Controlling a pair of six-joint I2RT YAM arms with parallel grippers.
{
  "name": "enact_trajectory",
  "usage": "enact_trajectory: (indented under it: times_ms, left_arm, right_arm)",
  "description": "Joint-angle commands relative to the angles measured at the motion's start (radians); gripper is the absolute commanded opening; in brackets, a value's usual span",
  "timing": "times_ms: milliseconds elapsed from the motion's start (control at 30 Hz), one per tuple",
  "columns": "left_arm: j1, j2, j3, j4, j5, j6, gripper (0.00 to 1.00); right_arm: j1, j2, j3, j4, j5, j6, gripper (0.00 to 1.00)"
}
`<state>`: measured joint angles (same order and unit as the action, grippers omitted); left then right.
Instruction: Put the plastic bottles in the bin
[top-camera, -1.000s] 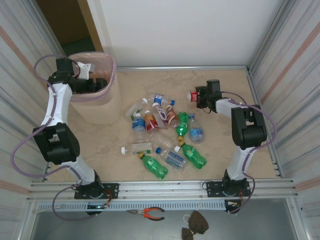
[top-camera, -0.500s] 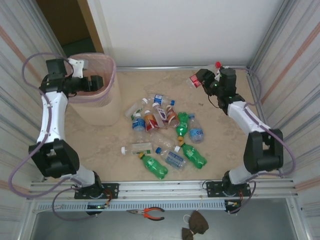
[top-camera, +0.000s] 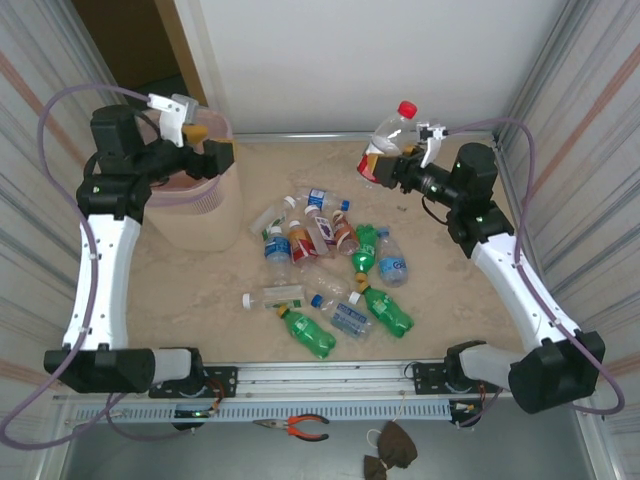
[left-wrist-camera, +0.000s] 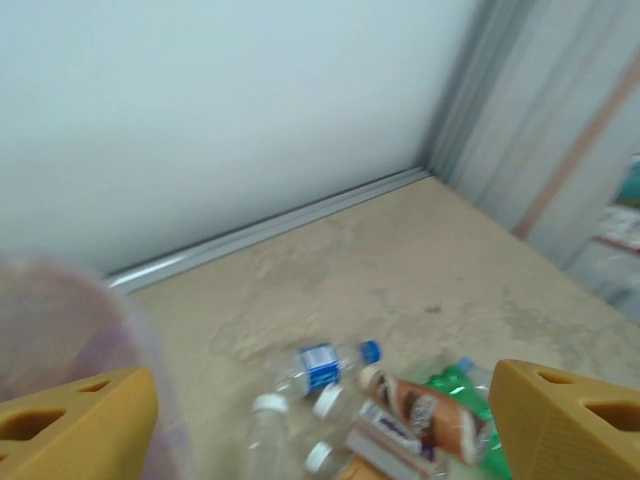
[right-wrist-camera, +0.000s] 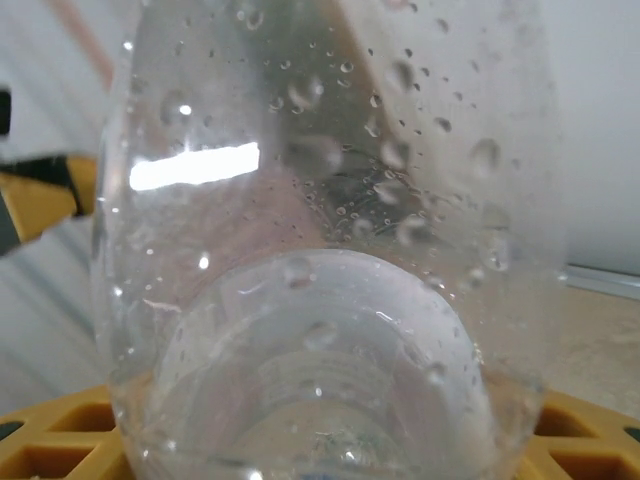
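Step in hand: carry to the bin. The right gripper (top-camera: 388, 168) is clamped round the lower body of a clear red-capped bottle (top-camera: 386, 140) and holds it in the air over the far right of the table (top-camera: 450, 290), cap tilted up.
Bin: the bin (top-camera: 195, 220) stands in the far left corner, well apart from that bottle.
Left gripper: the left gripper (top-camera: 210, 142) hovers at the bin's rim with its jaws spread wide and nothing between them.
Pile: the other plastic bottles (top-camera: 330, 265), clear and green, lie in a loose heap mid-table between the two arms.
Progress: early, I'd say. Most of the load is on the table, and I can't see what lies in the bin.
Next move: the bottle has to cross leftward above the heap, come over the bin's mouth clear of the rim, then be let go. The left arm sits right there, so the two could crowd each other.
Top view adds: the whole route at once, with heap, bin and both arms.
Right wrist view adds: the grip up close, with droplets (right-wrist-camera: 400, 215) on the clear wall and yellow fingers (right-wrist-camera: 70, 455) hugging the base.
Left wrist view adds: its own fingers (left-wrist-camera: 75, 425) far apart, blurred pink mesh at the left, and a blue-capped bottle (left-wrist-camera: 325, 365) on the table below.
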<state>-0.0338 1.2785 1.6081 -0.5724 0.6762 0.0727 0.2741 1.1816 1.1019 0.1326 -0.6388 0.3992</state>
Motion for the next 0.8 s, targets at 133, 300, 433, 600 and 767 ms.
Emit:
enact_trajectory:
  times_ms: [133, 300, 433, 600, 767]
  left_arm:
    - [-0.24, -0.036, 0.105, 0.031, 0.131, -0.004, 0.87]
    - [-0.417, 0.008, 0.17, 0.047, 0.146, -0.008, 0.87]
    - [-0.523, 0.065, 0.22, 0.048, 0.148, -0.003, 0.87]
    - [-0.626, 0.15, 0.302, 0.048, 0.133, -0.007, 0.86]
    - [-0.66, 0.208, 0.34, 0.015, 0.138, 0.009, 0.86]
  right_arm:
    - [0.087, -0.064, 0.065, -0.146, -0.235, -0.282, 0.6]
    - [0.141, -0.086, 0.076, -0.196, -0.29, -0.353, 0.6]
    - [0.185, -0.089, 0.085, -0.228, -0.284, -0.393, 0.61]
    - [0.211, -0.08, 0.104, -0.256, -0.272, -0.414, 0.61]
    - [0.227, -0.076, 0.112, -0.255, -0.268, -0.415, 0.6]
